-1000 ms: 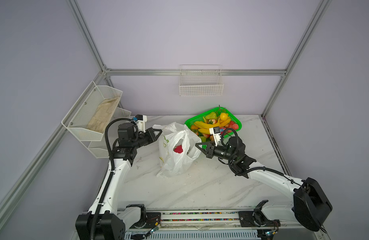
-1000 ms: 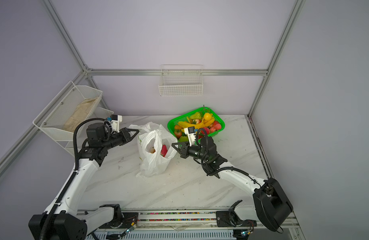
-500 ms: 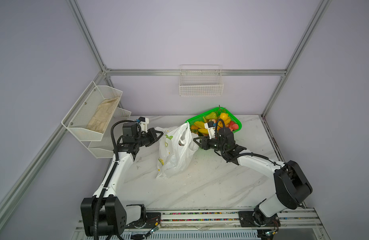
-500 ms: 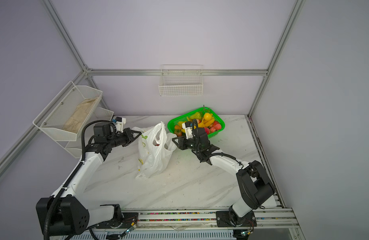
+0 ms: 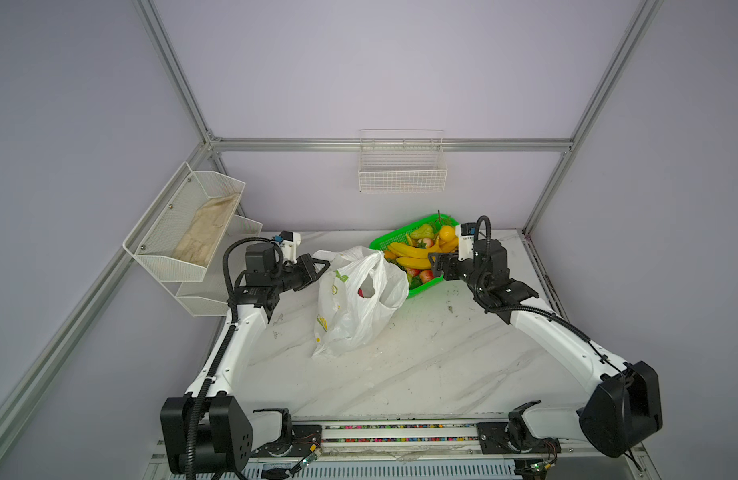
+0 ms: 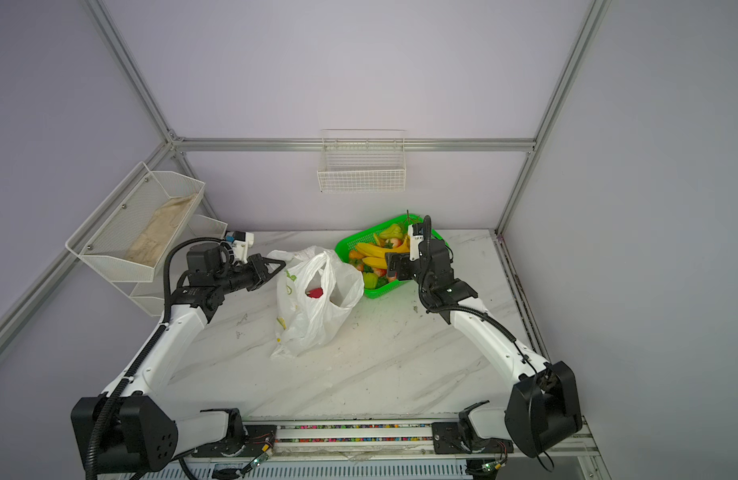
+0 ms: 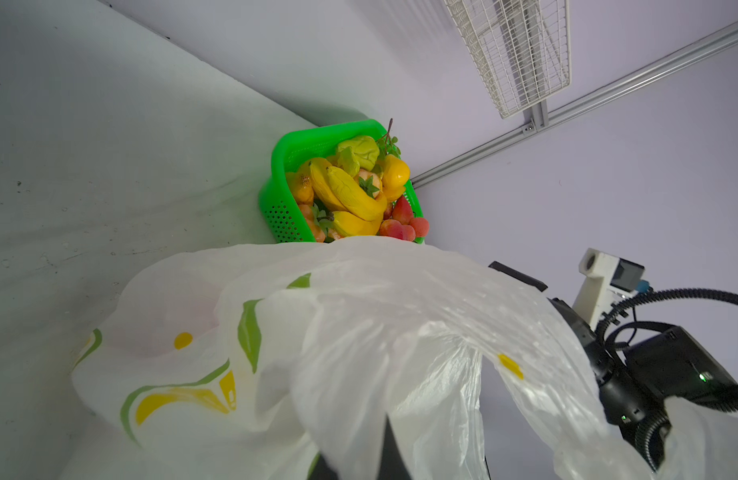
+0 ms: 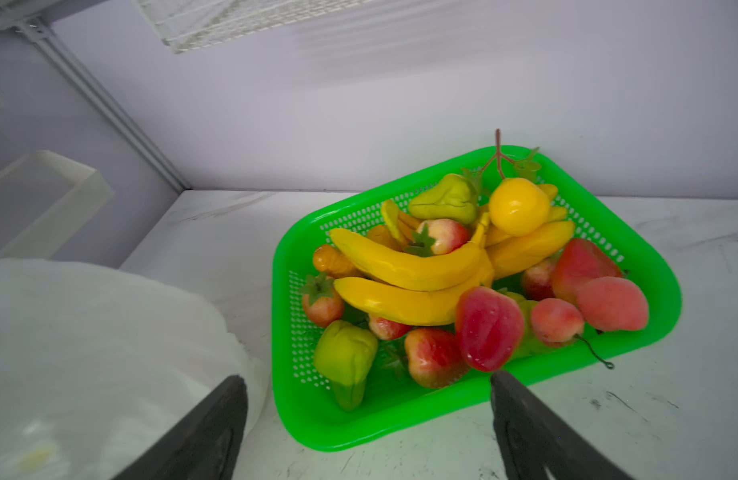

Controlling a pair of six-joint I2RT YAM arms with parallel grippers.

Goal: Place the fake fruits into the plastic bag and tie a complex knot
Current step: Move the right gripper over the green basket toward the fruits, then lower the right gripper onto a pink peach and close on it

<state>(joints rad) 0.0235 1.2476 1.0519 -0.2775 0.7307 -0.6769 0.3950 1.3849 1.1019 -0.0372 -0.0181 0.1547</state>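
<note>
Mostly hidden: L gripper (image 5: 322, 265) tips under plastic bag (image 5: 359, 307), tight on it; R gripper (image 8: 366, 380) wide, empty.

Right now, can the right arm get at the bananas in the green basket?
Probably yes. The right pincer stands open in front of the green basket; the bananas lie uncovered on top of the pile, and the plastic bag is off to one side.

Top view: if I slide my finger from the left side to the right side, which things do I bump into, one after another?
wire shelf → left gripper → plastic bag → green basket full of fake fruits
</note>
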